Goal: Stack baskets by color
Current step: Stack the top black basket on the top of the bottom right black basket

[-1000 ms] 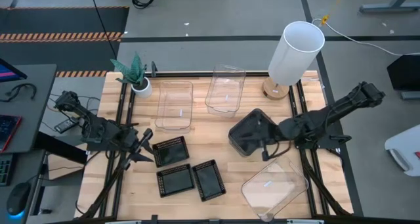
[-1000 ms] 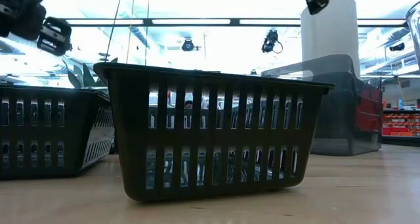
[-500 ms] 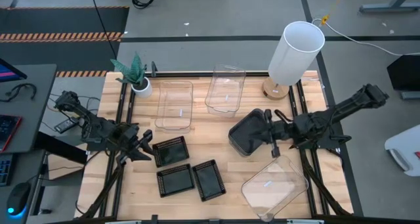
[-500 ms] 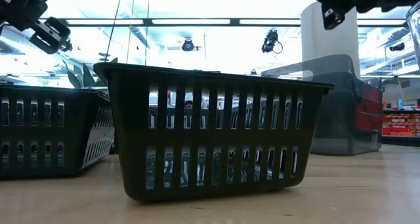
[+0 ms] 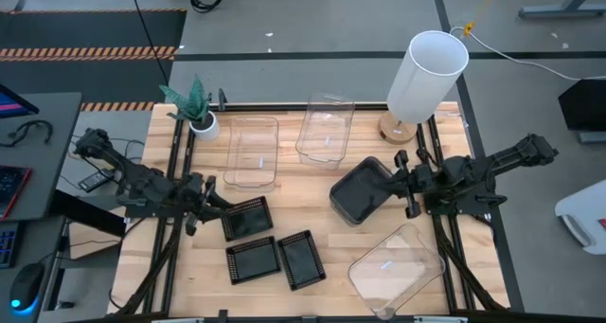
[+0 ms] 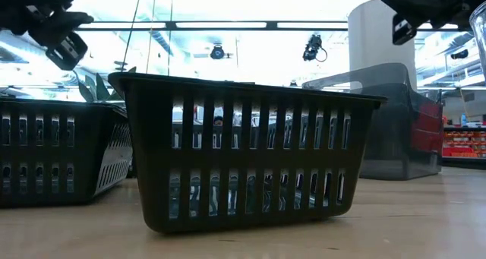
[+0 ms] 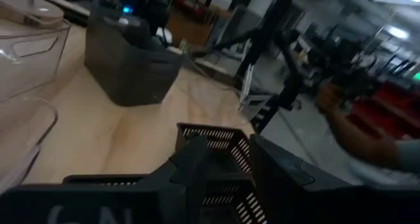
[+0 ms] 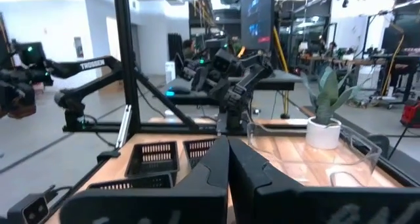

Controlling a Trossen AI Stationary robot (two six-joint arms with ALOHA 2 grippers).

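From above, the right gripper hangs just beyond the right edge of the smoky grey basket, its two fingers pressed together on nothing; its own wrist camera confirms this, the dark fingers meeting in a closed wedge. That wrist view looks across the table and shows what the overhead one cannot: the side walls of the black mesh baskets ahead of the fingers, the potted plant off to one side, and the left arm facing it from the far side.

The left gripper sits just left of the nearest black mesh basket, fingers held part-way apart and gripping nothing. Its wrist view shows the slotted rim of that basket right at the fingertips, with the grey basket well beyond them.

Only the overhead view lays out the rest: two more black baskets in front of the left gripper, two clear bins behind it, a third clear bin in front of the right gripper, and the white lamp behind that gripper.

The table-level view shows a black basket's slatted wall up close, both grippers near the top of the picture.
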